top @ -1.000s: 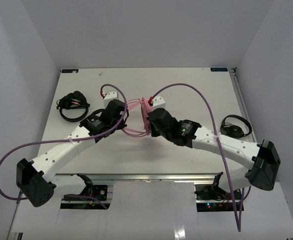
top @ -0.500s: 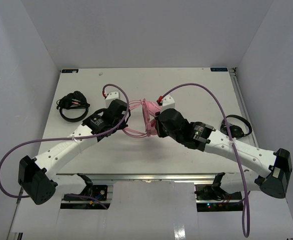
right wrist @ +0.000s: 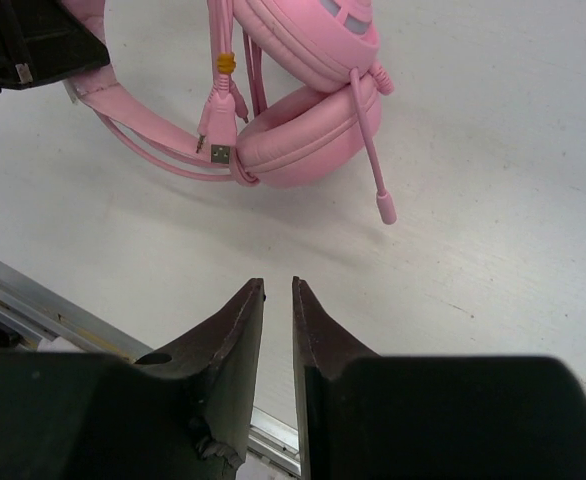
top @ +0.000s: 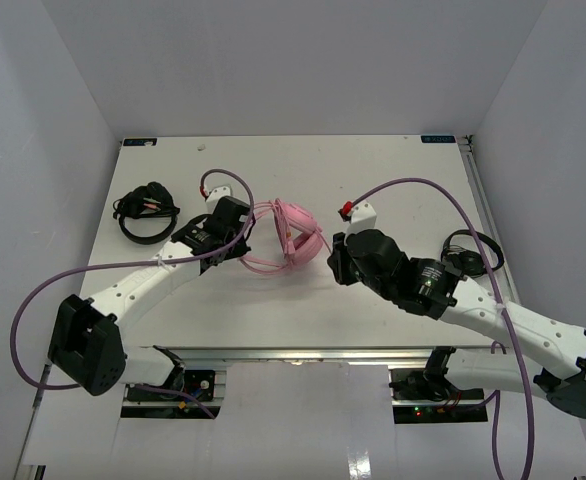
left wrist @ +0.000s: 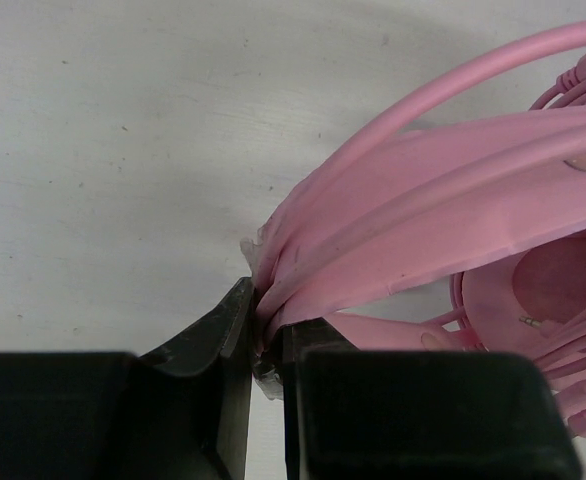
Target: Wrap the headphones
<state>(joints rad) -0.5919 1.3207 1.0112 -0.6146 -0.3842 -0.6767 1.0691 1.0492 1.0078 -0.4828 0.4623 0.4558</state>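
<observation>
- Nearest, the right gripper is hovering over the white table. Its two dark fingers are nearly pressed together, leaving only a thin slit, and they are holding nothing.
- Just beyond those fingertips, the pink microphone boom is pointing back toward them. Its tip is hanging well above the tabletop, apart from the gripper.
- Next, the headphones are held up over the middle of the table, between the two grippers. In the right wrist view the two padded ear cups are sitting face to face, one against the other.
- Beside the cups, the thin pink cable is hanging down with a yellow band around it. Its plugs are ending next to the lower cup.
- On the other side of the headset, the left gripper is pinching the headband. In the left wrist view its jaws are clamping the edge of the pink band, and cable strands are running along the band.
- In the top view that gripper is reaching in from the left, and thin pink loops are curling out below it.
- To the right, a black headset is lying partly behind the right arm, well apart from the pink one.
- Farther off, on the left, a second black headset is lying beyond the left arm, with nothing touching it.
</observation>
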